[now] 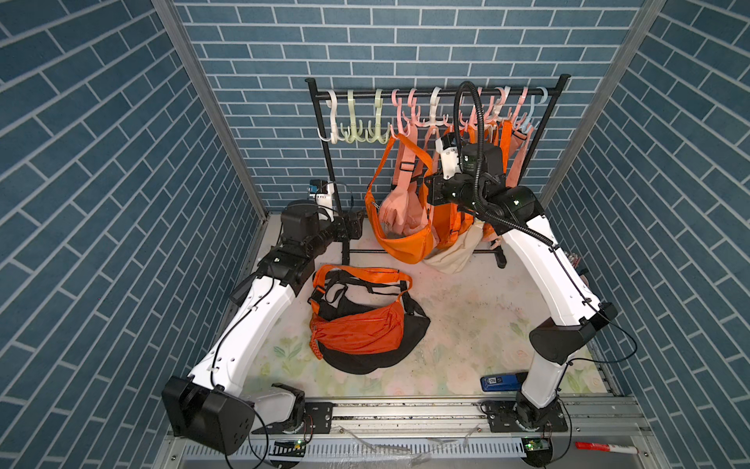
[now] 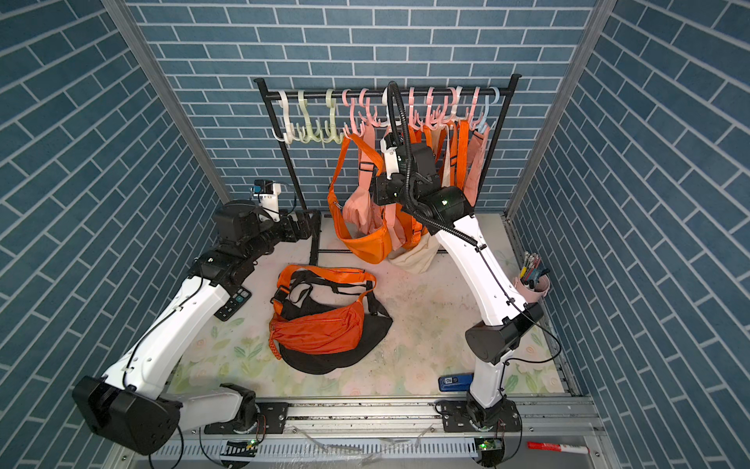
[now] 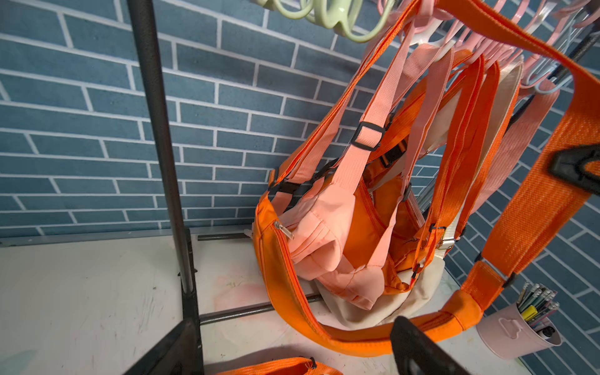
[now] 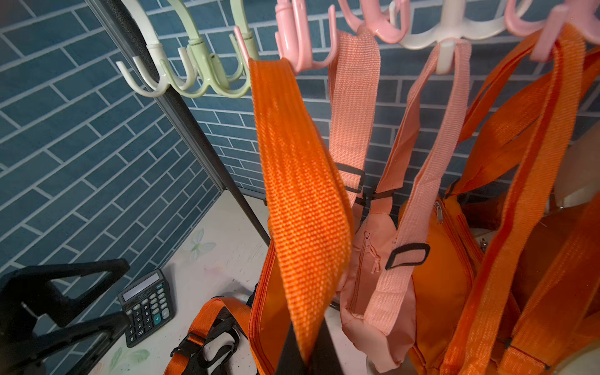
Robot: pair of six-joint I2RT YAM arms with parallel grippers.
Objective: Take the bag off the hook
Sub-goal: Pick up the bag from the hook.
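- The black metal garment rack (image 1: 322, 130) stands at the far side of the bench. Its row of plastic hooks is bare on the left and crowded with bag straps on the right.
- The task's orange fabric sling bag (image 1: 401, 243) hangs at the left edge of that cluster. Its body hangs well above the bench, and a pale pink bag (image 1: 399, 211) is tucked inside its loop.
- Its wide orange webbing strap (image 4: 292, 162) is still looped over a pink plastic hook (image 4: 289, 39), so the bag is not off yet.
- The right end effector (image 4: 306, 357) is clamped shut on that strap, below the hook. I judge the grasp done; what is left is lifting the strap up and clear of the hook's upturned tip.
- The left end effector (image 1: 352, 227) gapes wide and holds nothing, at mid-height beside the rack's left leg.
- An orange nylon bag (image 1: 357, 331) lies on a black bag (image 1: 365, 361) at the bench's centre, both already down.
- The bench (image 1: 466, 325) has a pale, scuffed, floral-printed top.
- Blue brick-patterned walls (image 1: 101, 162) close in the left, far and right sides.
- Smaller things sit at the edges:
  - a pink cup of pens (image 2: 533, 280) on the right
  - a black calculator (image 2: 233, 302) on the left
  - a blue device (image 1: 501, 382) near the right arm's base
  - a red marker (image 1: 604, 448) on the near rail
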